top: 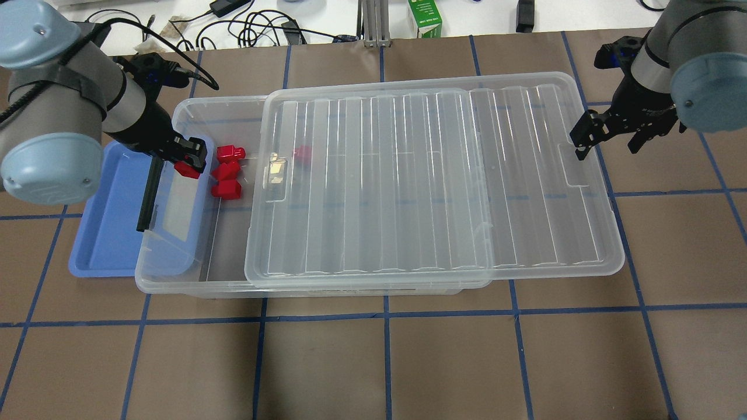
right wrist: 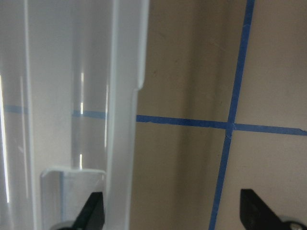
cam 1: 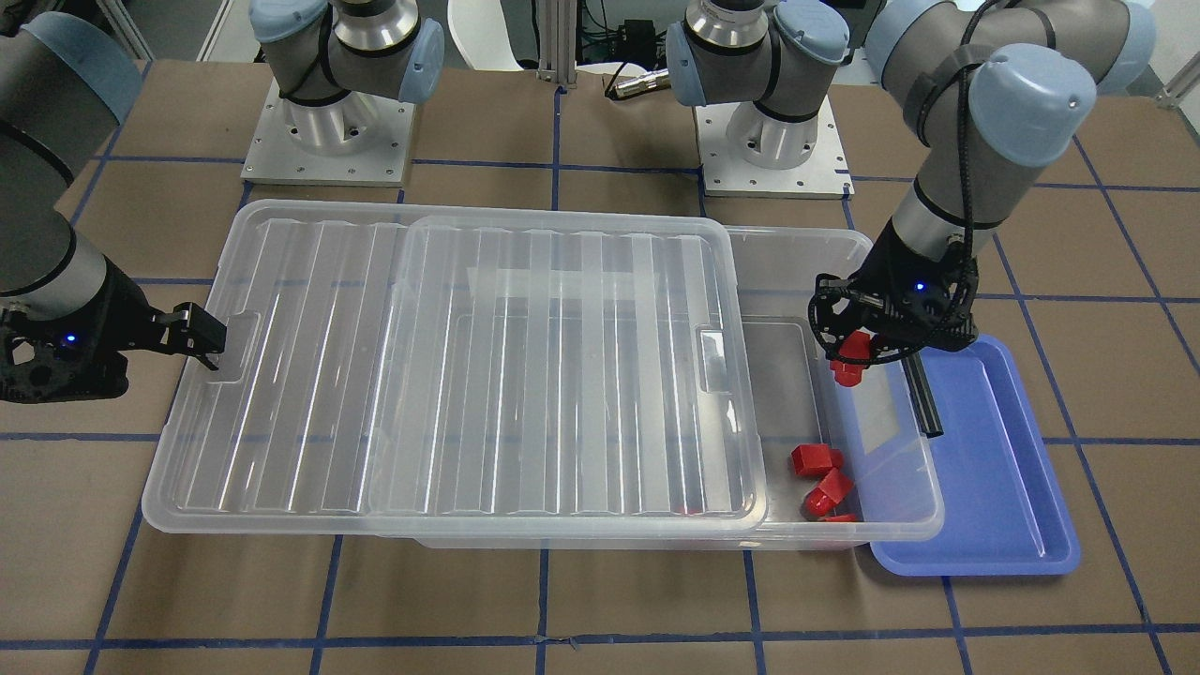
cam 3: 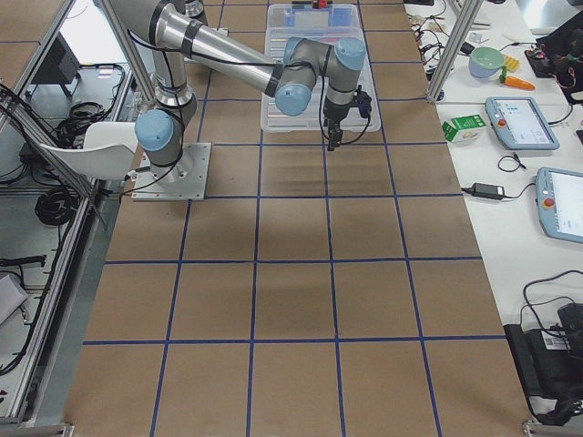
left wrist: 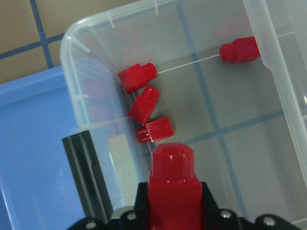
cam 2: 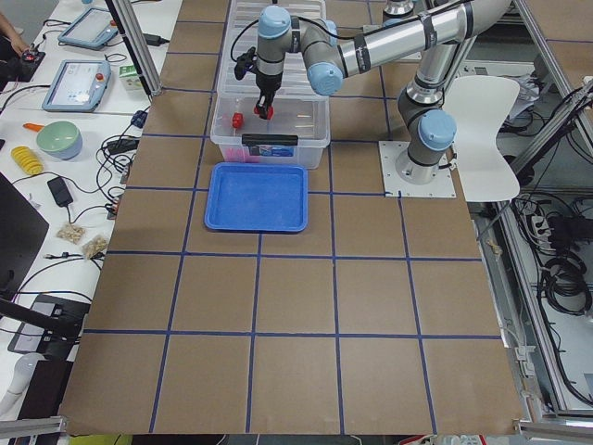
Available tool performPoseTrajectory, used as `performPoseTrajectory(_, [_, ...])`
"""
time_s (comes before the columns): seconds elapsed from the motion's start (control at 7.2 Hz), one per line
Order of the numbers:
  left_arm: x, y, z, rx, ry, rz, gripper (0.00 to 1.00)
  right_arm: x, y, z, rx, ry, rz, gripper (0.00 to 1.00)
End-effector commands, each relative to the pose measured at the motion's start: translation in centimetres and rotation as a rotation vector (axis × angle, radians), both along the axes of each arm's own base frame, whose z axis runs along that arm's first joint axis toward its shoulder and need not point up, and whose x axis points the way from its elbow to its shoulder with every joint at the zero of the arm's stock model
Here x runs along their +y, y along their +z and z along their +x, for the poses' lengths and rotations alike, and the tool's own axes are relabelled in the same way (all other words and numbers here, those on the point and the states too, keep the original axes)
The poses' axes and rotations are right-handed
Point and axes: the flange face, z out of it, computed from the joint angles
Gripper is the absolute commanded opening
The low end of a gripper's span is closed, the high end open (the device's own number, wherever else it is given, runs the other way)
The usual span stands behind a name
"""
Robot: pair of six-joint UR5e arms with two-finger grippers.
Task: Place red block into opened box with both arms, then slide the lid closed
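The left gripper (top: 188, 158) hangs over the uncovered end of the clear box (top: 175, 283), and its fingers are clamped on a red block (left wrist: 173, 187). The block points down at the box floor, just inside the short wall nearest the blue tray (top: 111, 239). That tray sits on the table (top: 373, 361), tucked against that end of the box. Three loose red blocks (top: 226, 172) lie bunched on the box floor near the held one. A fourth block (left wrist: 240, 49) lies further in, at the edge of the lid (top: 437, 175). The lid rests on top of the box, pushed towards the robot's right. It overhangs the box's far end there and leaves the left end open. At the overhanging end, the right gripper (top: 610, 139) sits low by the handle notch. Its fingers are spread wide and hold nothing. The lid's rim runs between them, and I cannot tell whether either finger touches it.
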Motion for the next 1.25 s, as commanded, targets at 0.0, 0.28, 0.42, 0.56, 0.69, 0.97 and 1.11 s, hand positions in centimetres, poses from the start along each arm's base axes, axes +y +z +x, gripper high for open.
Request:
performPoseTrajectory(0.0, [1.5,-3.6,-0.7,0.016,0.025,0.062,0.0,0.1,-0.1,-1.7,0.002,0.019,0.002,1.0])
performPoseTrajectory(0.28, [1.7,-4.4,-2.3,0.021,0.04,0.081,0.0,0.2,-0.1,-2.5,0.0,0.008,0.001,1.0])
performPoseTrajectory(0.42, [1.7,-5.0,-2.5,0.024,0.037,0.092,0.0,0.1,-0.1,-2.7,0.001,0.01,0.0,1.0])
performPoseTrajectory(0.56, [1.6,-6.0,-2.4,0.024,0.039,0.095,0.0,0.1,-0.1,-2.7,0.001,0.018,0.001,1.0])
performPoseTrajectory(0.69, [1.7,-6.7,-2.5,0.026,0.039,0.107,0.0,0.1,0.1,-2.7,0.001,0.018,0.001,1.0])
performPoseTrajectory(0.97, [1.8,-7.1,-2.4,0.024,0.04,0.109,0.0,0.1,0.2,-2.6,-0.002,0.013,-0.001,1.0])
performPoseTrajectory(1.11, [1.7,-7.9,-2.4,0.029,0.042,0.119,0.0,0.2,0.4,-2.5,-0.001,0.01,-0.002,1.0])
